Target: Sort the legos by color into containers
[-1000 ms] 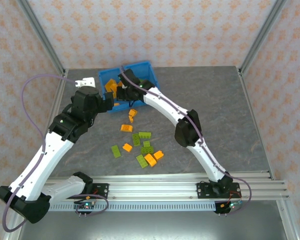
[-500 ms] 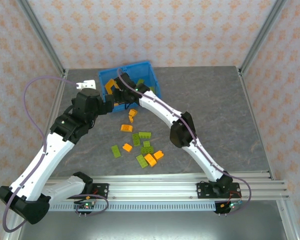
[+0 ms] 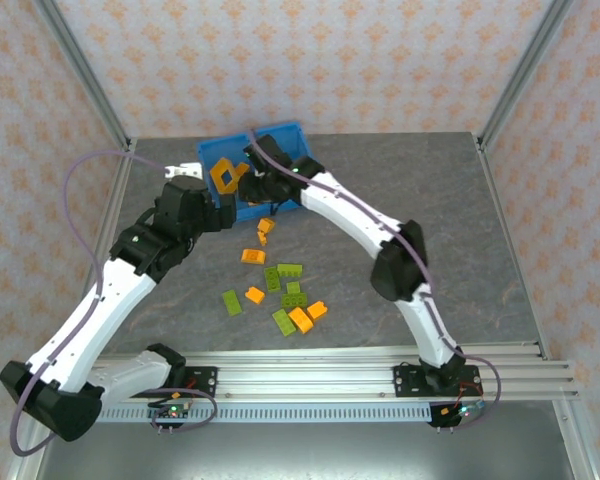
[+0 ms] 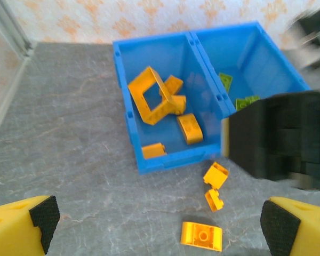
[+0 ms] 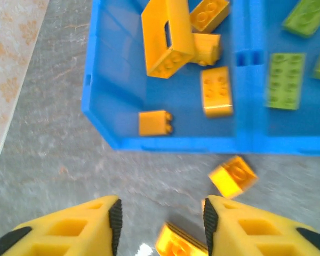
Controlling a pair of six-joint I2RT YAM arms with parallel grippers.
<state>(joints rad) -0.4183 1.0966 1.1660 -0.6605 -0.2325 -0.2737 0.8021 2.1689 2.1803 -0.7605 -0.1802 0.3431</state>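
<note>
The blue bin (image 3: pixel 278 131) stands at the back of the table, split by a middle wall (image 4: pixel 205 69). Its left compartment holds several orange legos, among them a large open frame brick (image 4: pixel 149 96); the right one holds olive-green legos (image 5: pixel 281 80). My left gripper (image 4: pixel 160 226) is open, high over the table just before the bin's front wall, with an orange brick (image 4: pixel 201 236) lying between its fingers. My right gripper (image 5: pixel 160 224) is open too, over the bin's left compartment, with an orange brick (image 5: pixel 180 244) under it. Both grippers sit close together near the bin's front left corner (image 3: pixel 235 205).
Loose orange and green legos (image 3: pixel 285 295) lie scattered mid-table in front of the bin; two small orange ones (image 4: pixel 216 184) sit just before its front wall. The right arm's black wrist (image 4: pixel 280 141) crowds the left gripper's right side. A metal rail (image 3: pixel 310 375) runs along the near edge.
The right gripper has risen a little over the bin's left compartment, its elbow swinging right. The left gripper edged closer to the bin.
</note>
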